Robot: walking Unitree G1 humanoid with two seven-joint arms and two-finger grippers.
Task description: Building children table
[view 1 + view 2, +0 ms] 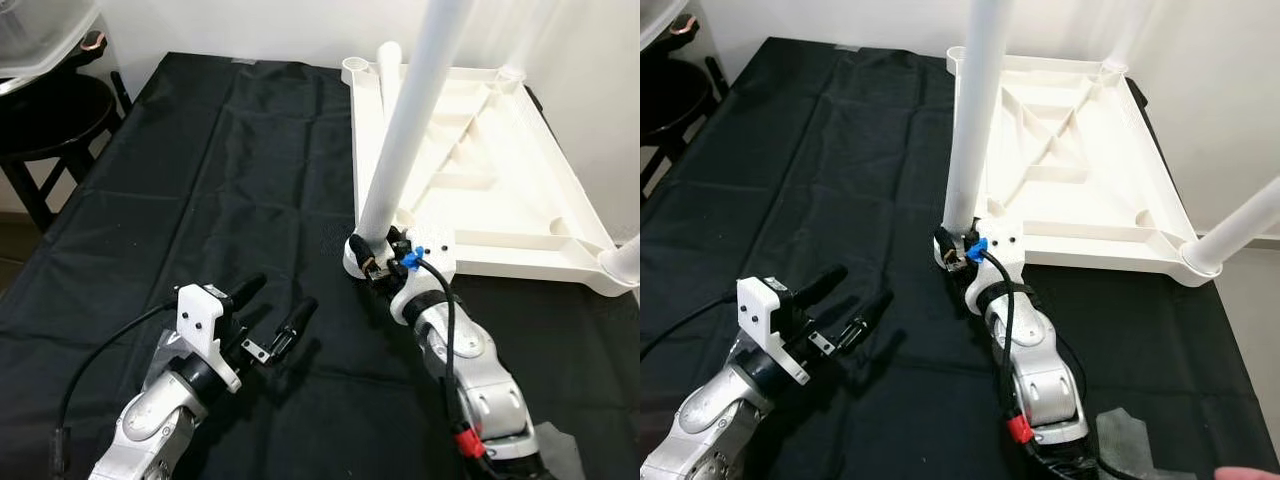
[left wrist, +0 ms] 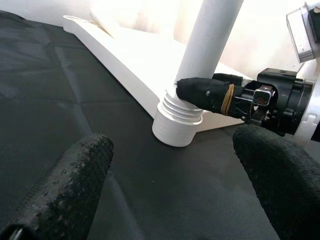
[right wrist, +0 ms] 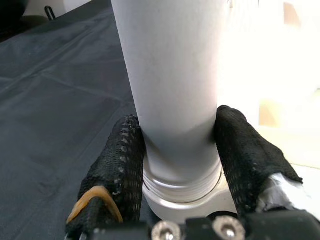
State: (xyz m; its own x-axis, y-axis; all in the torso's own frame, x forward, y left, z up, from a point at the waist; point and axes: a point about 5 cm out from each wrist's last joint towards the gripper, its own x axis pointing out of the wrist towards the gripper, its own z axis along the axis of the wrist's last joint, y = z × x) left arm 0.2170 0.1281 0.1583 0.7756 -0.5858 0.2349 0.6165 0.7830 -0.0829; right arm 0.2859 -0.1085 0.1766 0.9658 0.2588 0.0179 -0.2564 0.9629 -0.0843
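A white child's tabletop (image 1: 520,215) lies upside down on the black cloth. A white tubular leg (image 1: 415,110) stands upright in the socket (image 2: 177,125) at its near left corner. My right gripper (image 1: 372,255) is shut on that leg just above the threaded collar, one finger (image 3: 120,155) on each side of the tube (image 3: 170,65). My left gripper (image 1: 280,298) rests open over the cloth to the left of the socket, with nothing between its fingers (image 2: 75,170). A second leg (image 1: 1240,230) stands in the near right corner.
The black cloth (image 1: 220,180) covers the work surface out to its left edge. A black stool (image 1: 50,120) with a clear plastic bin (image 1: 40,35) above it stands at the far left. Another white tube (image 1: 388,60) rises at the tabletop's far right corner.
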